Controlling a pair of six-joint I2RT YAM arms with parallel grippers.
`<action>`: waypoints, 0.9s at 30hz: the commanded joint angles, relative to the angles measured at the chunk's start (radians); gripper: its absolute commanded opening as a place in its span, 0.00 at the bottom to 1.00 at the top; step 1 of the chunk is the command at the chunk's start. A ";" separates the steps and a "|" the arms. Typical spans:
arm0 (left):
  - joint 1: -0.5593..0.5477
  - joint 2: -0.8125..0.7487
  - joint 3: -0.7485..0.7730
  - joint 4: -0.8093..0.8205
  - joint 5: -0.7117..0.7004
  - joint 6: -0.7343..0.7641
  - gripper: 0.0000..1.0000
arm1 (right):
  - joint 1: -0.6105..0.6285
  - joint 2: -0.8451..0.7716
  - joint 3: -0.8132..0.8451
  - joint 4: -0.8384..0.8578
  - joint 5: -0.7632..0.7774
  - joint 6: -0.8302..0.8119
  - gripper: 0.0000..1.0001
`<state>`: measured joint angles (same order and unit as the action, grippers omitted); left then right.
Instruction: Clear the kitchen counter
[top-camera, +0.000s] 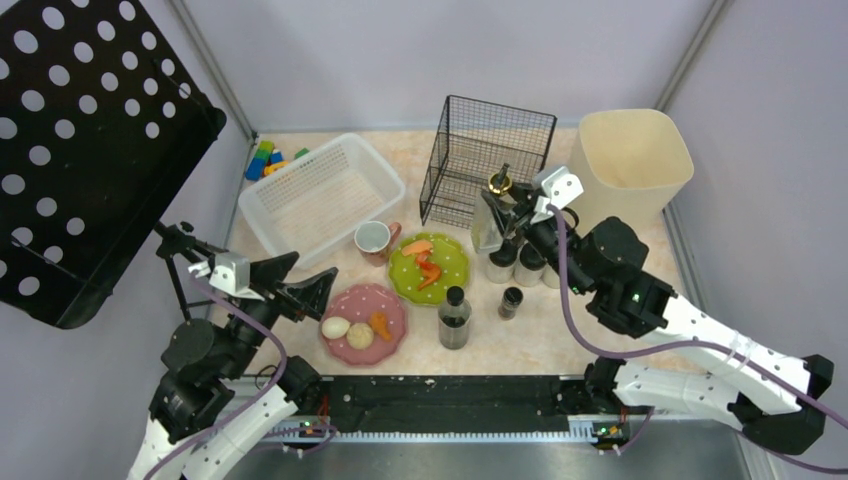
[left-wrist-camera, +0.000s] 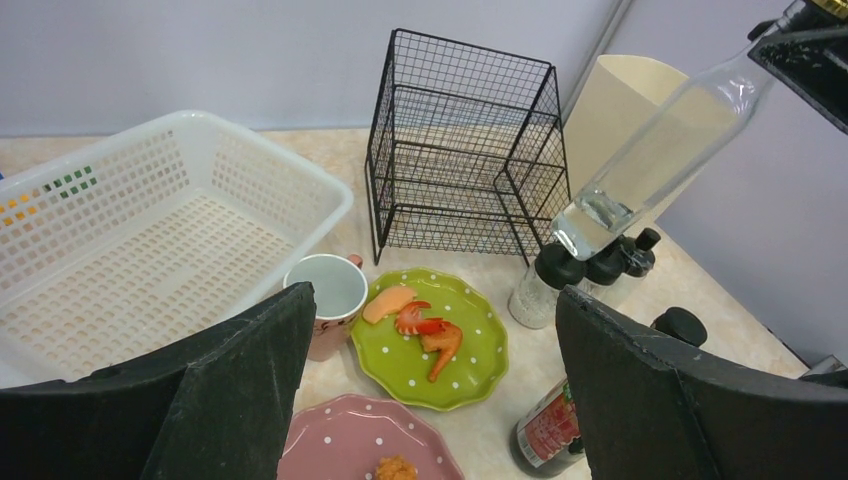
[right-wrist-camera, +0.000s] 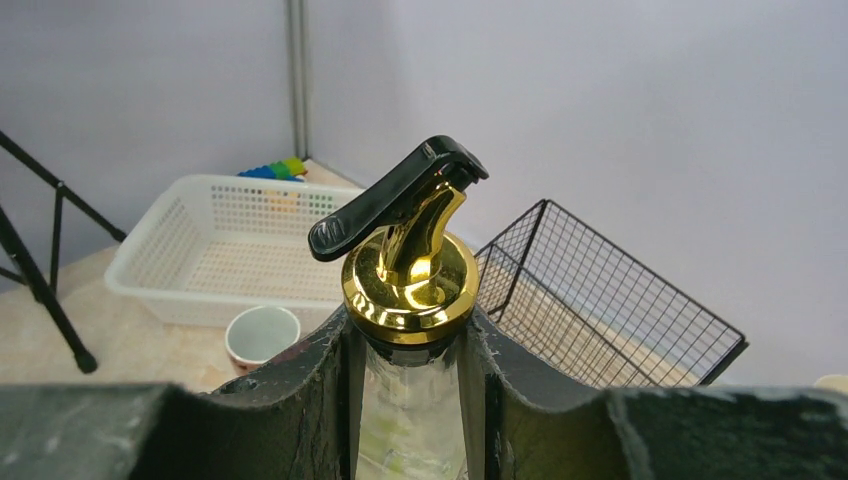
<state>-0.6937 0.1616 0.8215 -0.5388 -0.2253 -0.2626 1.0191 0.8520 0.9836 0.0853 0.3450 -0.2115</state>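
Evidently mid-task: right gripper (right-wrist-camera: 410, 345) clamped on neck of clear glass bottle with gold pourer cap (right-wrist-camera: 408, 285). Bottle held tilted, off surface, likely bound for black wire basket (top-camera: 487, 160) just beside. Left gripper (top-camera: 300, 278) spread wide, empty, hovering near pink dotted plate (top-camera: 368, 298), probably waiting. Beige-pink marbled kitchen counter (top-camera: 548, 340) beneath, metal-railed, crowded with dishes, jars. Pale lilac walls.
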 joint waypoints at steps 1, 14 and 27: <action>0.007 0.021 -0.008 0.034 0.012 0.010 0.94 | 0.012 0.032 0.124 0.201 0.058 -0.096 0.00; 0.024 0.041 -0.011 0.034 0.044 0.011 0.94 | -0.004 0.274 0.299 0.446 0.185 -0.340 0.00; 0.031 0.051 -0.017 0.037 0.063 0.011 0.94 | -0.283 0.606 0.661 0.472 0.126 -0.258 0.00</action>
<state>-0.6685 0.1902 0.8104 -0.5388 -0.1822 -0.2619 0.7795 1.4151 1.5398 0.3771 0.5117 -0.4747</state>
